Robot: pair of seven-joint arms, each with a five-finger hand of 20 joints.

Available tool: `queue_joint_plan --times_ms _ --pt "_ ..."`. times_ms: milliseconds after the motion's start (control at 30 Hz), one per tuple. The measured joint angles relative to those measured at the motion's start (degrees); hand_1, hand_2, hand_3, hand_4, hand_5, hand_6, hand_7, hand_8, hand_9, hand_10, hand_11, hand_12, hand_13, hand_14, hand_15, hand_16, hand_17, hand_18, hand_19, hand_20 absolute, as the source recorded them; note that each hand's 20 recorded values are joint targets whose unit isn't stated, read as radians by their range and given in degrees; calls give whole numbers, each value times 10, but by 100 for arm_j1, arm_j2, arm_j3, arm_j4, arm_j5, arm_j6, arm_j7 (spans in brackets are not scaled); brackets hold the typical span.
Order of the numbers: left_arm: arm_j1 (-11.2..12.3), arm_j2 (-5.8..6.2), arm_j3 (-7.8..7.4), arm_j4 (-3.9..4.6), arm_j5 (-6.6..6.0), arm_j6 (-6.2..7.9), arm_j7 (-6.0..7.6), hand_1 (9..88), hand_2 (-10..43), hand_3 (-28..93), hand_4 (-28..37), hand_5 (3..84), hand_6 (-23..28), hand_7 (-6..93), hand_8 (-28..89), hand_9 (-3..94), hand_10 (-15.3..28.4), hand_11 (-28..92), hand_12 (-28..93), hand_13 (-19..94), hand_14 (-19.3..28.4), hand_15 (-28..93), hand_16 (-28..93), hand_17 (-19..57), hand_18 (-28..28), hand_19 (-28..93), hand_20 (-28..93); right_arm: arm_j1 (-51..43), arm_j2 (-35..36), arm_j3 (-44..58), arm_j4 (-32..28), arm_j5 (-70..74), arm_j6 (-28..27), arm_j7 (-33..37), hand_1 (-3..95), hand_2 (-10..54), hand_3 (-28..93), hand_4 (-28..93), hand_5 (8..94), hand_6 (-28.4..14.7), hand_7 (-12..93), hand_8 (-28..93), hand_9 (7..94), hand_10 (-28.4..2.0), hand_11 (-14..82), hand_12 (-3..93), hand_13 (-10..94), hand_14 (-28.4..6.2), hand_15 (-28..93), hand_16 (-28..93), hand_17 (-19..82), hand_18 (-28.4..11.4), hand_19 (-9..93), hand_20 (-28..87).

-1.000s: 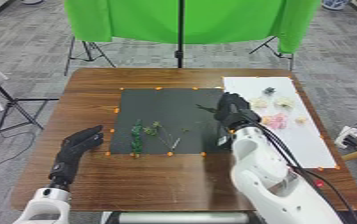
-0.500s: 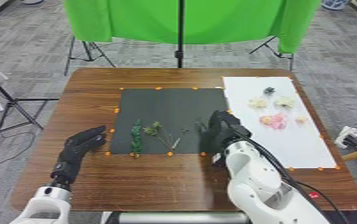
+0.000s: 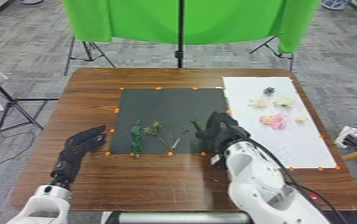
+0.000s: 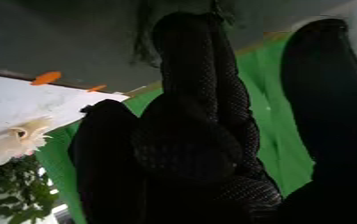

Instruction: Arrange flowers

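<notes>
The left hand (image 3: 87, 137) is open and relaxed over the wooden table (image 3: 103, 177), just left of the dark mat (image 3: 161, 102). The right hand (image 3: 221, 131) is over the mat's near right corner, beside a dark green sprig (image 3: 197, 125); whether it grips that sprig I cannot tell. On the mat's left half lies a leafy green stem (image 3: 136, 137), with a yellow-green sprig (image 3: 153, 128) and a thin pale-ended stem (image 3: 175, 144) nearer its middle. Right of the mat, a white sheet (image 3: 294, 150) bears a dark blue flower (image 3: 269, 91), cream flowers (image 3: 285, 101) and a pink flower (image 3: 278, 120).
</notes>
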Motion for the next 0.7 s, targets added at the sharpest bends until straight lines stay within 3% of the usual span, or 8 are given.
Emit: queue_joint_plan --times_ms 100,167,333,500,700 --pt "0 -10 -6 -8 1 -6 -13 283 -80 656 -187 433 52 91 -53 409 136 191 126 293 185 303 -3 8 150 166 218 -178 -35 278 -259 150 112 -40 217 -12 618 -138 810 -53 224 -71 876 -149 363 261 937 -26 584 329 743 -63 932 491" --pt "1 -23 -12 -11 1 -6 -13 282 -82 660 -186 433 53 91 -52 409 136 191 127 293 186 303 -3 8 150 166 217 -320 -61 496 -440 156 167 -38 211 6 614 -142 809 -52 216 -73 874 -149 369 263 937 -29 584 332 741 -68 932 502" --pt "20 -52 -32 -25 1 -6 -14 281 -81 659 -187 433 53 90 -52 409 137 191 127 293 185 304 -2 8 149 165 218 -472 -63 884 -520 166 101 70 200 5 620 -136 805 -53 196 -73 866 -148 391 269 937 -37 579 339 734 -75 932 520" --pt "58 -65 -50 -34 1 -10 -10 282 -80 658 -187 433 53 88 -52 409 137 190 127 293 185 303 -2 8 149 165 218 -475 -10 1044 -439 402 -333 133 192 -1 623 -132 802 -52 189 -72 858 -146 400 268 935 -41 571 353 724 -85 932 532" --pt "58 -67 -54 -34 4 -15 -5 282 -80 657 -186 434 53 89 -52 409 137 191 127 293 185 303 -3 7 150 166 219 -479 75 903 -401 408 -345 46 192 -2 624 -130 791 -52 172 -77 858 -146 400 266 931 -44 570 358 717 -92 932 536"
